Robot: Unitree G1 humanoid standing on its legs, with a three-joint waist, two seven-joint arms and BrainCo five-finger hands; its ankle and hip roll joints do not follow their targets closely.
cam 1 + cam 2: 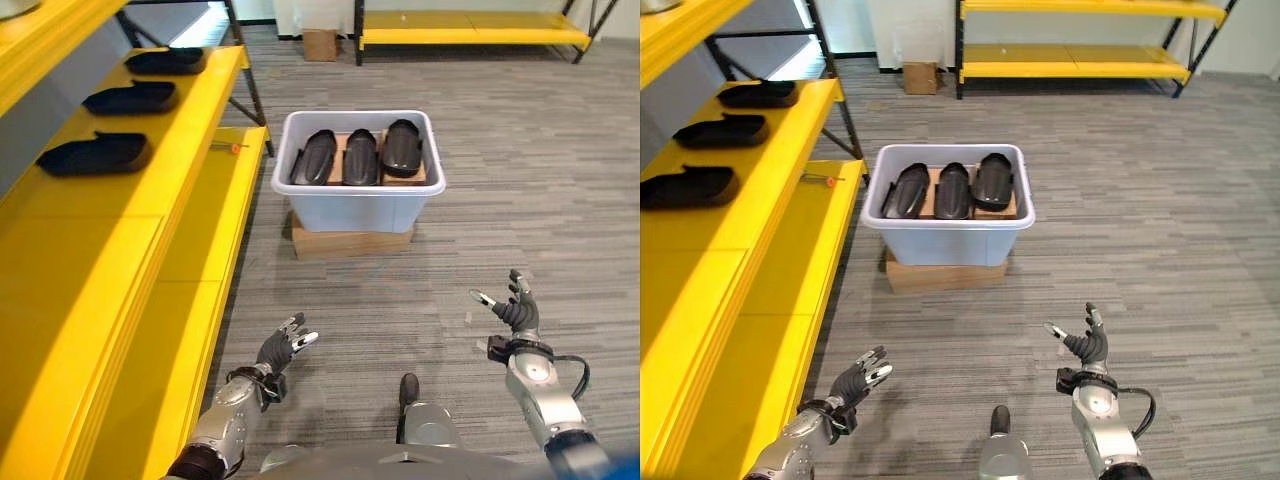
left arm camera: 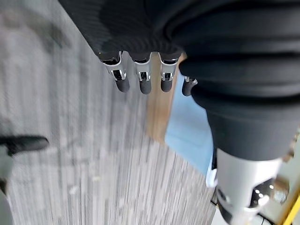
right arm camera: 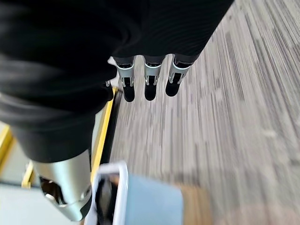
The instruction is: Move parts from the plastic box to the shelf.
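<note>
Left hand (image 1: 278, 350), right hand (image 1: 516, 312): low, apart, fingers relaxed, empty.

Open carpet (image 1: 480, 200) lies between your hands and the plastic box (image 1: 358, 200), nothing in the way. The yellow shelf (image 1: 190, 200) crowds your left hand (image 1: 280, 348); three black parts (image 1: 95, 153) fill its far end, the near stretch is bare.

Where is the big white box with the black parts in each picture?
Left eye view: the plastic box sits upper middle, on a wooden block.
Right eye view: the box sits a little left of the middle.
Left wrist view: a pale blue piece beside the wood, probably its wall.
Right wrist view: its white rim at the bottom edge.
Shared landmark: the wooden block.
</note>
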